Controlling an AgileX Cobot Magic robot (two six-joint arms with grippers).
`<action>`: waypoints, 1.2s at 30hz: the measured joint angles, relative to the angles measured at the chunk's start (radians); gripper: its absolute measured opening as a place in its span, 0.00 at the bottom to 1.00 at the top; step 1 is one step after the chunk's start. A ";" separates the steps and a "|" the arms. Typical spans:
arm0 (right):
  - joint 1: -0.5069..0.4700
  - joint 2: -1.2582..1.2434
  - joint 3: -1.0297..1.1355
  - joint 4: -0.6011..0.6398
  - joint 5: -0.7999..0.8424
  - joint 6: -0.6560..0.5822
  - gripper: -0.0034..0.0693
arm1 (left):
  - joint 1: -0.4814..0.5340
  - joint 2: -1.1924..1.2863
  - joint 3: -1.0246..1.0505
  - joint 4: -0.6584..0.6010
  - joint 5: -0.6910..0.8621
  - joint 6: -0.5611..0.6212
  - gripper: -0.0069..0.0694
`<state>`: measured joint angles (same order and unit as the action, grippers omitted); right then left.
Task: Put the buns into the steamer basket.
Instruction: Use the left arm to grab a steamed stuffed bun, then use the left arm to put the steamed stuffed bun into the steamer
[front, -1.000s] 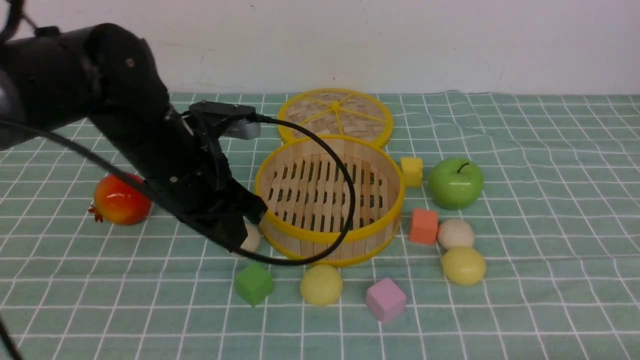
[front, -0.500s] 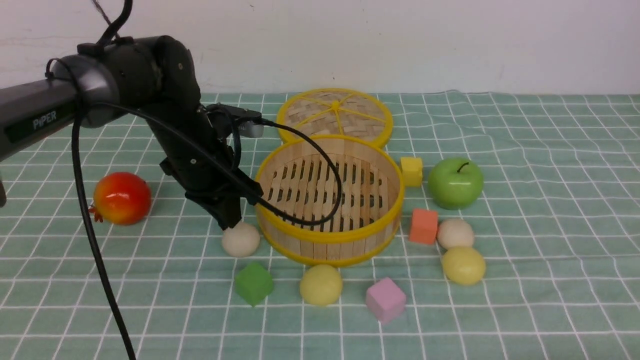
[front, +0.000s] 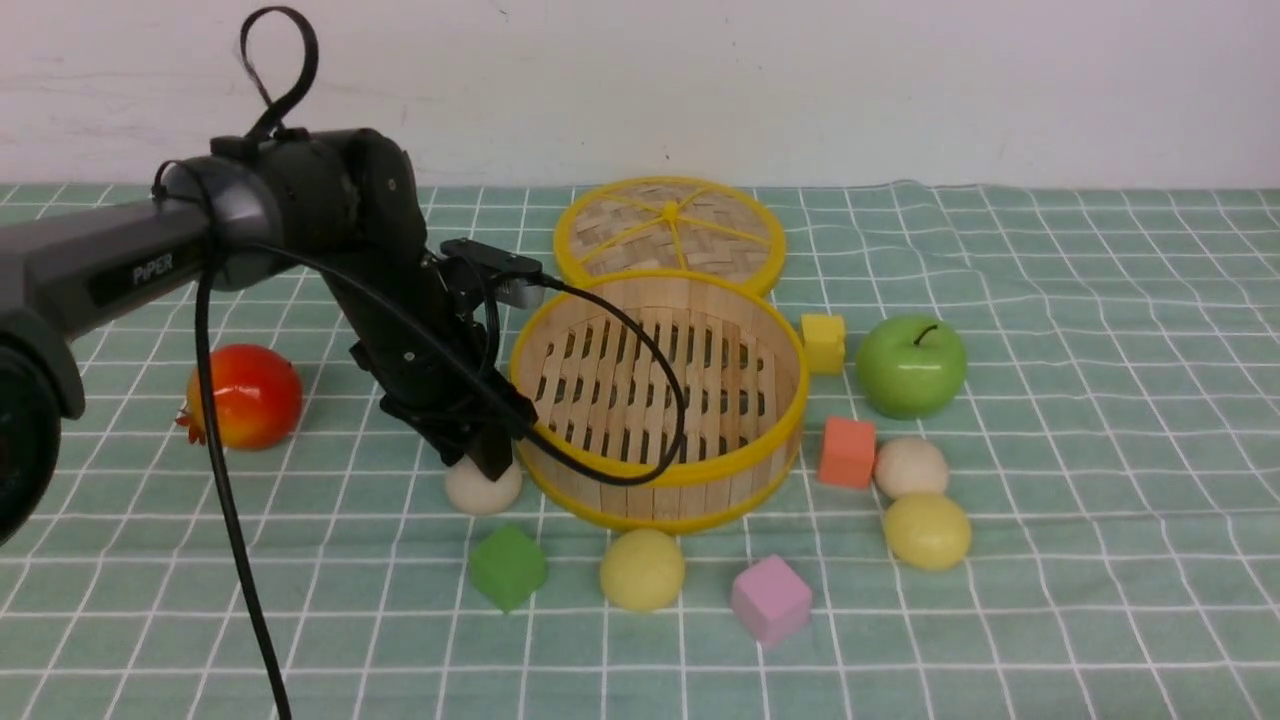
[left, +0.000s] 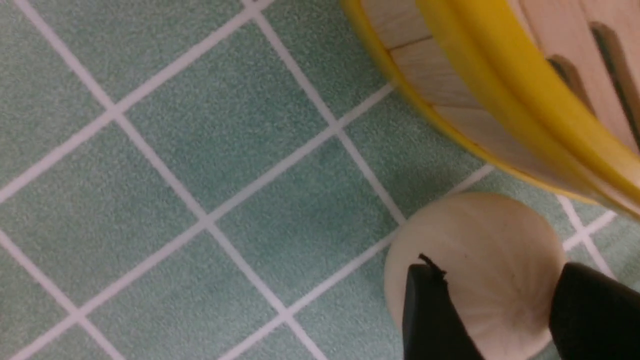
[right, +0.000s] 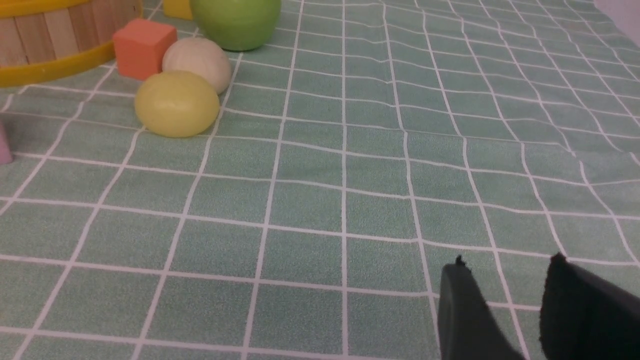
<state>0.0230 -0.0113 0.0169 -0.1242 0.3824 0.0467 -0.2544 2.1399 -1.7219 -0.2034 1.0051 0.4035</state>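
Observation:
The steamer basket (front: 655, 475) stands mid-table with nothing on its slatted floor. A cream-white bun (front: 483, 487) lies on the cloth against its left side. My left gripper (front: 487, 462) hangs right over that bun, open; in the left wrist view its fingertips (left: 425, 280) straddle the top of the bun (left: 480, 235), next to the basket wall (left: 450, 95). A yellow bun (front: 642, 569) lies in front of the basket. A white bun (front: 911, 467) and a yellow bun (front: 927, 531) lie to its right. My right gripper (right: 507, 261) is open over bare cloth, far from them.
A woven lid (front: 670, 230) lies behind the basket. A green apple (front: 911, 366) and yellow cube (front: 823, 342) sit at its right, with an orange cube (front: 847, 452) nearer. A green cube (front: 508, 567) and pink cube (front: 770, 599) lie in front. A red fruit (front: 243, 396) rests at left.
My left arm has swung back from the camera and its gripper has gone from shut to open over the white bun. The bun stays on the cloth.

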 joint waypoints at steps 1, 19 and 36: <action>0.000 0.000 0.000 0.000 0.000 0.000 0.38 | 0.000 0.001 0.000 0.000 -0.003 0.001 0.52; 0.000 0.000 0.000 0.000 0.000 0.000 0.38 | 0.000 -0.042 -0.003 0.106 0.054 -0.108 0.08; 0.000 0.000 0.000 0.000 0.000 0.000 0.38 | -0.138 -0.095 -0.003 0.031 -0.307 -0.171 0.09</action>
<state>0.0230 -0.0113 0.0169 -0.1242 0.3824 0.0467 -0.3921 2.0453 -1.7253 -0.1724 0.6986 0.2321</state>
